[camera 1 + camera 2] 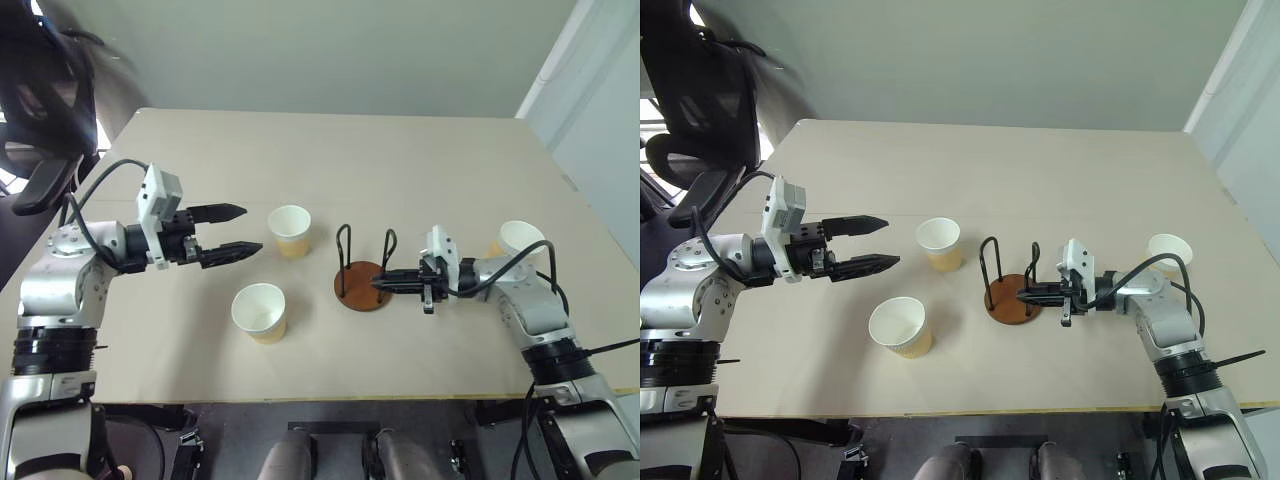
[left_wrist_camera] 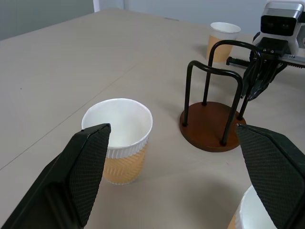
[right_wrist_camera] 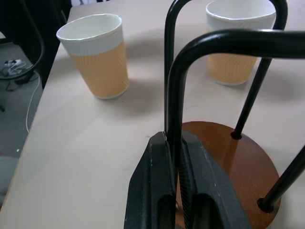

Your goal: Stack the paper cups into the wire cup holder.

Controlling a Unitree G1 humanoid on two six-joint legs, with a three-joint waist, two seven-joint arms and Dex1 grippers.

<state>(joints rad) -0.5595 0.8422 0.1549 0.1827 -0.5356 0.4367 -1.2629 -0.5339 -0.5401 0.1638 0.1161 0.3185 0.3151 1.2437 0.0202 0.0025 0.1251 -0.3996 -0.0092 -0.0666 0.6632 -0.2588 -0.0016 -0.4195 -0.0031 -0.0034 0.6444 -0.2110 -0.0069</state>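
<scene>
We note three cups: white inside and at the rim, pale tan-yellow below with a faint zigzag ribbing. One (image 1: 290,230) mid-table, one (image 1: 260,312) nearer the front edge, one (image 1: 520,241) toward the right edge. Holder (image 1: 362,285): glossy reddish-brown disc base, black wire loops. Table (image 1: 300,150): plain matte beige, no pattern. Left gripper (image 1: 232,231): black fingers with textured pads, white block behind. Right gripper (image 1: 380,284): black fingers, white housing, silver-grey arm, black cable.
</scene>
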